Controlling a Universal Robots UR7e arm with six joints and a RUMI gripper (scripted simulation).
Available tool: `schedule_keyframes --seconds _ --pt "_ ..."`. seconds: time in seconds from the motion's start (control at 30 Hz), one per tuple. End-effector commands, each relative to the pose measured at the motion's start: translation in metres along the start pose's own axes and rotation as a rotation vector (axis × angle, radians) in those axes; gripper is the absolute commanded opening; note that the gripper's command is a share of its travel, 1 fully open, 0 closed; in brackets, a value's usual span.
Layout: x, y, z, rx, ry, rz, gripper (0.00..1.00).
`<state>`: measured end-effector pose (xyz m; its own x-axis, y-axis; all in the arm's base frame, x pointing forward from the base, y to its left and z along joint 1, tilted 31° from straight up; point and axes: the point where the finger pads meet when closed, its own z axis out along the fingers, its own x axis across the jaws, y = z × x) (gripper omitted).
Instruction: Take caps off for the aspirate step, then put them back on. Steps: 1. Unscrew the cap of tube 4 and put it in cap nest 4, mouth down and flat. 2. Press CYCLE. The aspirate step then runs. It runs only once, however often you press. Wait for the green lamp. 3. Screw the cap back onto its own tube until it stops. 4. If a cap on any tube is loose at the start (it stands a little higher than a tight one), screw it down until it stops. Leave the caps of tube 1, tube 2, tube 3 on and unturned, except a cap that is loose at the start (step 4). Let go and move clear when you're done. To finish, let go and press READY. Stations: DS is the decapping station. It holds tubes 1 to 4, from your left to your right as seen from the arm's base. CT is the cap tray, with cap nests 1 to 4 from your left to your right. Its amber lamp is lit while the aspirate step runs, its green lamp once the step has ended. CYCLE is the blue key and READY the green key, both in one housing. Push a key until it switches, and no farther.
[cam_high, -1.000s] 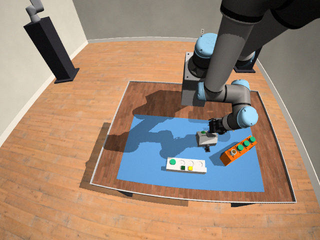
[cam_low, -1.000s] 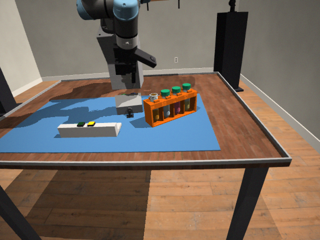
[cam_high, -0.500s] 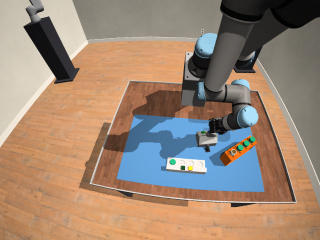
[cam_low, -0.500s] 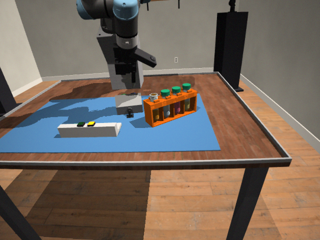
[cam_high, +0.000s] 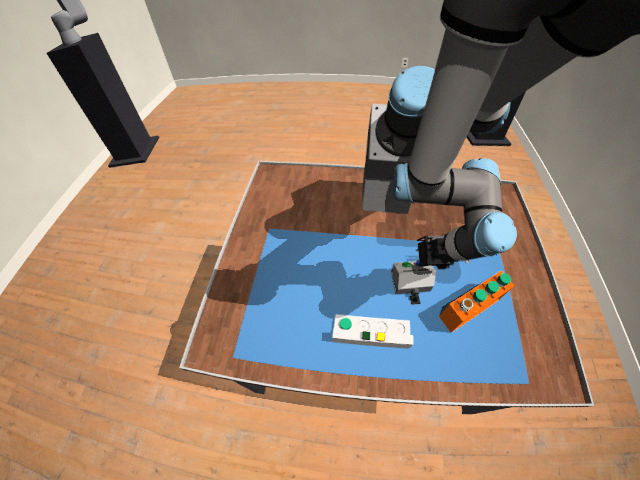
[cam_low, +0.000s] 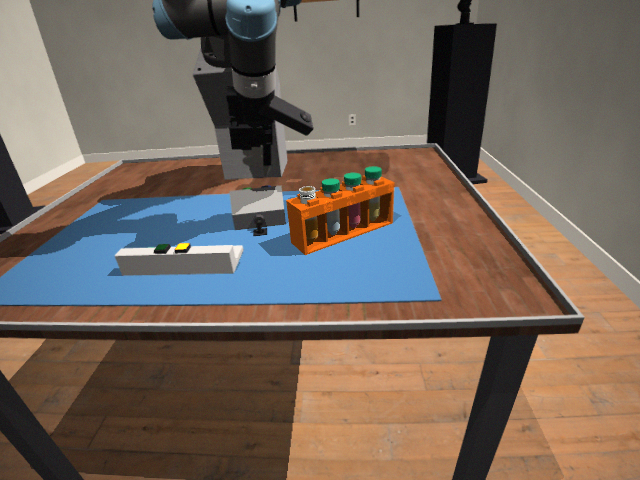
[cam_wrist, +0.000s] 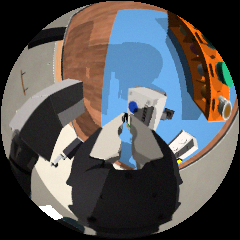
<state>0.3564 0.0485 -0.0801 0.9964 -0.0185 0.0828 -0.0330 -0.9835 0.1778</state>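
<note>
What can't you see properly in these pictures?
- Top view: the blue key, covered by the hand above the key housing.
- Exterior view: the cap nests, facing away on the cap tray.
- Wrist view: most of the orange tube station, cut off by the round edge.
- All views: whether any cap stands high; too small.

The top view looks steeply down on the desk (cam_high: 222, 289) from high above. The exterior view faces the desk's front edge from farther off; the wrist view hangs close over it.

Blue mat (cam_high: 289, 330), wooden table (cam_high: 547, 310), black pillar (cam_high: 98, 98), wall socket (cam_low: 352, 119)
</note>
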Motion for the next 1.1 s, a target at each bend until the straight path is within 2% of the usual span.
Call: schedule_keyframes --seconds 0.0,0.63,0.67,0.77,0.87,0.9,0.93,1.07 --pt "0.000 0.000 0.000 0.000 0.001 0.000 0.00" --pt "0.000 0.000 0.000 0.000 0.001 0.000 0.00" --pt "0.006 0.006 -0.002 -0.014 0.026 -0.078 1.00" --pt "0.023 0.023 -0.007 -0.055 0.101 -0.306 1.00" --pt "0.029 0.029 -0.008 -0.070 0.129 -0.390 1.00" --pt "0.035 0.035 -0.010 -0.084 0.154 -0.468 1.00" --pt "0.035 0.035 -0.010 -0.084 0.154 -0.468 1.00" --pt "0.052 0.052 -0.014 -0.125 0.227 -0.693 1.00"
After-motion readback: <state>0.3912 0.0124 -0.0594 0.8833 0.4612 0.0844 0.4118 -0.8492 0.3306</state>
